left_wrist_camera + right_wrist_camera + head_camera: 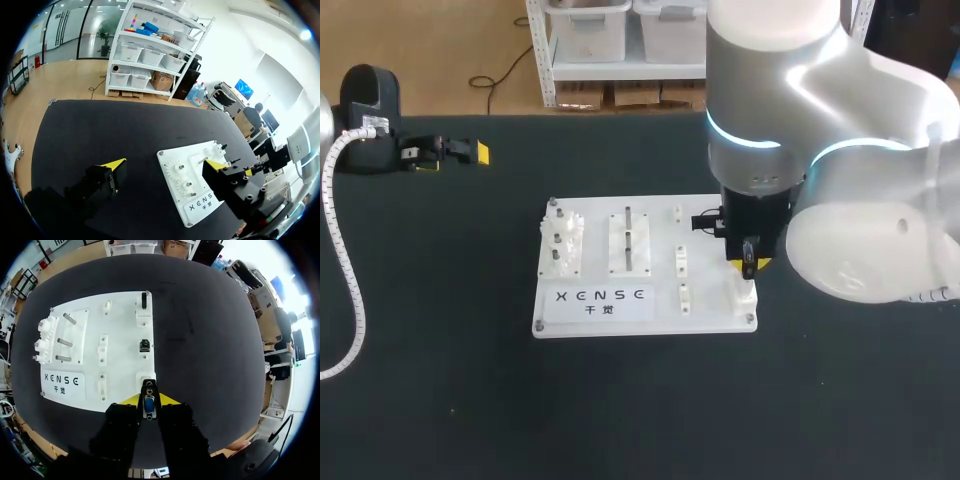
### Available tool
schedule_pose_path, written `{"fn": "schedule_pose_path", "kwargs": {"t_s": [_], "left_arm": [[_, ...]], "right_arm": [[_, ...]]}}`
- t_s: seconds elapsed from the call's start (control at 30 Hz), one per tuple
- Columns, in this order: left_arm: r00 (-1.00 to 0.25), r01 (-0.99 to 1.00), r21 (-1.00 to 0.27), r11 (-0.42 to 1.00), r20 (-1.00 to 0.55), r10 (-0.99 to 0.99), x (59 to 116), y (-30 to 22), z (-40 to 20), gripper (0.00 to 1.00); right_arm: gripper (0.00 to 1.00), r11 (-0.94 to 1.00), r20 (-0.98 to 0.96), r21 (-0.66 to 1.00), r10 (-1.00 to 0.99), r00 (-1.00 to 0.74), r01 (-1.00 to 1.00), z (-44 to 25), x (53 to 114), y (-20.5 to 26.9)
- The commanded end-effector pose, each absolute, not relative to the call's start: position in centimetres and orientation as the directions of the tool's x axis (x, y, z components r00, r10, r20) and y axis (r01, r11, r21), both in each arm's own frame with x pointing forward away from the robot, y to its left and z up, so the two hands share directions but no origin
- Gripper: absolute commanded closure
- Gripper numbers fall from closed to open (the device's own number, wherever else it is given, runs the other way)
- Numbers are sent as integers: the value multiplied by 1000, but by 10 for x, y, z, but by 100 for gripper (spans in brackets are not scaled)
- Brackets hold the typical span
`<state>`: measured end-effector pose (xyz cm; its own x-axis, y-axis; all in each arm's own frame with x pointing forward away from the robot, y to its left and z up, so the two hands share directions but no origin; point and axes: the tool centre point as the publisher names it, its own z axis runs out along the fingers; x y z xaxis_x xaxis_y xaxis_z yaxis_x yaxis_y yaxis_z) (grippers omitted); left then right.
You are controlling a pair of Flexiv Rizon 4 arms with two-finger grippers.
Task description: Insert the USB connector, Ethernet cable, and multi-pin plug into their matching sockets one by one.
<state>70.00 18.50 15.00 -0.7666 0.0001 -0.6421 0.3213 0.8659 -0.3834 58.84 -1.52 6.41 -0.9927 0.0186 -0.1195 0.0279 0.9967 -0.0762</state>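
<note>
Holding the multi-pin plug [148, 404] is our right gripper [748, 268]. Both yellow-tipped fingers press on it, one from each side. In the head view this is at the lower right corner of the white board [640, 328], a bit right of the middle of the frame. In the right wrist view the plug hangs just over a white socket block [145, 378] at the near edge of the board. We cannot tell if it touches yet.

Two small dark plugs sit in other blocks farther ahead. We think they are the Ethernet cable [144, 345] and the USB connector [144, 300], and they look pushed in already. So this looks like the last plug.

To do it well, we should line the plug up right over the hole, long side along long side. Then we go down slowly and straight, with no tilting. If it sticks, we lift a little and try again. Pushing hard could bend the pins. We let go only when it sits flat.

Our left gripper [165, 165] is at the upper left of the head view, over the black table [440, 390]. Its fingers are spread wide and hold nothing.
</note>
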Motion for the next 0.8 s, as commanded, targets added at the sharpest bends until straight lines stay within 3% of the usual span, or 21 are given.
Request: {"fn": "schedule_pose_path", "kwargs": {"t_s": [0.03, 0.8], "left_arm": [[-767, 321, -383, 866, -642, 0, 700, 185, 150, 0], [-767, 321, -383, 866, -642, 0, 700, 185, 150, 0]], "right_arm": [[100, 997, -116, -75, 19, -993, 28, 60, 588, -16], [100, 998, -91, -58, 31, -995, 36, 59, 584, -8]]}}
